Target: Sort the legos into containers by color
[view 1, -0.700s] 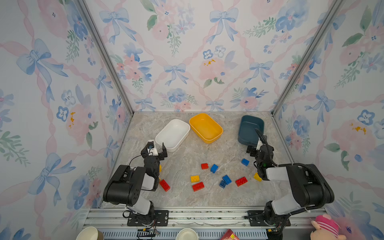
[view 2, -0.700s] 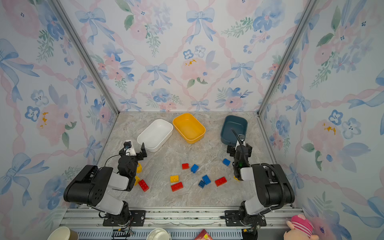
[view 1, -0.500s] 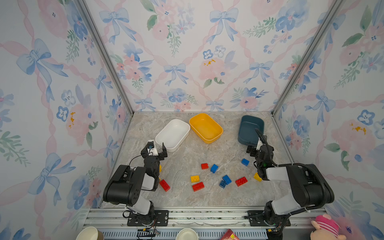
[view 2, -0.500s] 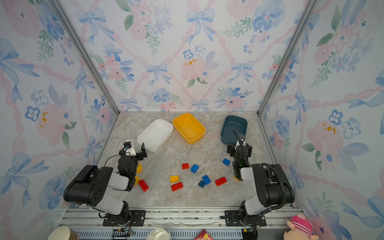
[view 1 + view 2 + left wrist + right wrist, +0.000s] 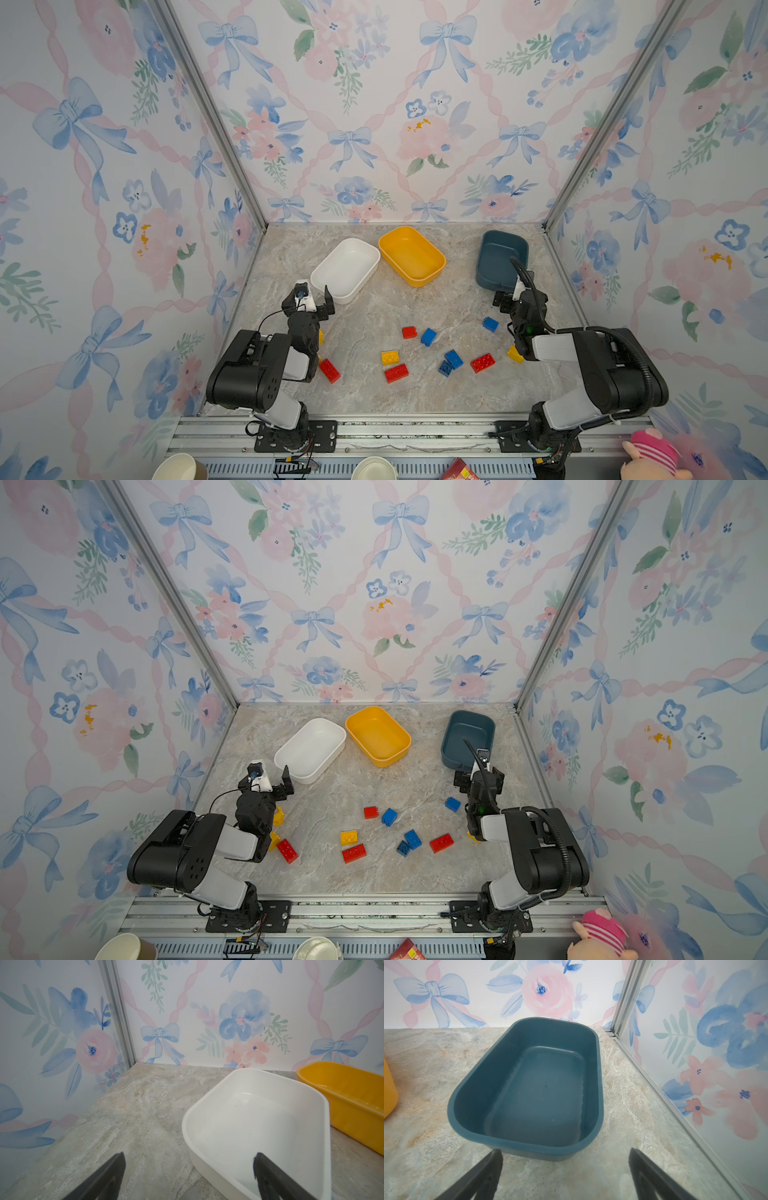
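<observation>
Nearest, beyond the table's front rail, a tan paper cup (image 5: 178, 467), a white paper cup (image 5: 374, 470), a red packet (image 5: 459, 474) and a pink plush toy (image 5: 648, 455) are all cut off by the picture's edge.

On the marble table (image 5: 374, 395) the legos (image 5: 396, 372) lie loose across the near half, red, blue and yellow mixed, none in a tub. A yellow brick (image 5: 277, 816) is half hidden behind the left arm, and another yellow piece (image 5: 514, 354) peeks from behind the right arm. A lone blue brick (image 5: 490, 323) sits near the right arm, well short of the tubs.

Farther on, the left gripper (image 5: 313, 297) hangs with its jaws spread wide and nothing between them, at the near corner of the white tub (image 5: 347, 266). In the left wrist view one finger (image 5: 268, 1169) stands over that tub's rim and the other beside it. The right gripper (image 5: 517, 297) is equally wide and empty-handed, just in front of the teal tub (image 5: 500, 253). Its wrist view shows both fingers short of the near wall.

At the back, the white tub, the yellow-orange tub (image 5: 411, 255) and the teal tub are all empty. The first two nearly touch at a corner, and the teal one stands apart by the right wall.
</observation>
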